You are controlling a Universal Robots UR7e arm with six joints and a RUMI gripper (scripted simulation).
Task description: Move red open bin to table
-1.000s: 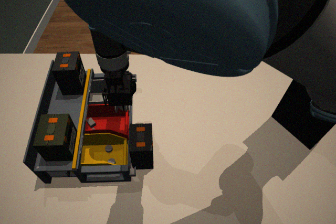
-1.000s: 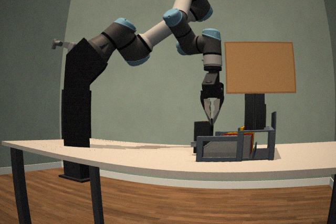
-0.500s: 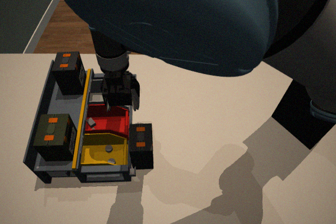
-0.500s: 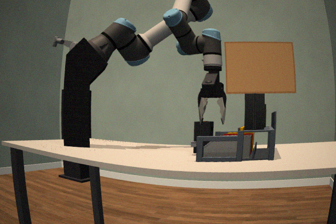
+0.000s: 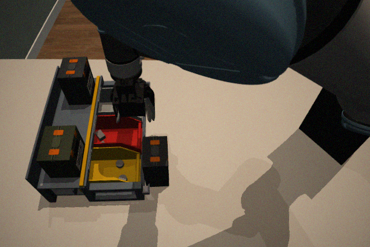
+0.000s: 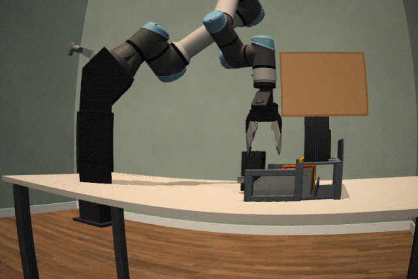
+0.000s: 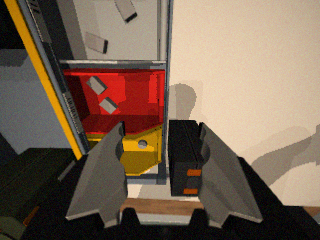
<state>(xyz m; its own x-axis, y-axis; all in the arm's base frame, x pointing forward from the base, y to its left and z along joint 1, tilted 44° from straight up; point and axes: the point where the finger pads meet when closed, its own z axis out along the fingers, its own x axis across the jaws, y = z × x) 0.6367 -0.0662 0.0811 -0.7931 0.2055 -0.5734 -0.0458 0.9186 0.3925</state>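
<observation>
The red open bin (image 5: 126,135) (image 7: 117,77) sits upright in the lower front level of the grey shelf (image 5: 115,186) (image 6: 247,184) (image 7: 115,64). Two small grey parts lie in it in the wrist view, one part (image 7: 96,85) beside the other part (image 7: 108,105). My gripper (image 5: 134,121) (image 6: 264,153) (image 7: 161,122) is open and empty, pointing down above the shelf's front edge, with its fingertips higher than the bin and not touching it. The table (image 5: 208,109) (image 6: 168,195) (image 7: 250,55) carries the shelf.
A yellow bin (image 5: 131,169) (image 7: 140,164) with round parts adjoins the red bin. A pale bin section with grey parts lies on its other side. A black box (image 5: 155,173) (image 6: 253,164) (image 7: 183,150) stands against the shelf front. Two dark boxes stand behind the yellow rail (image 5: 90,124).
</observation>
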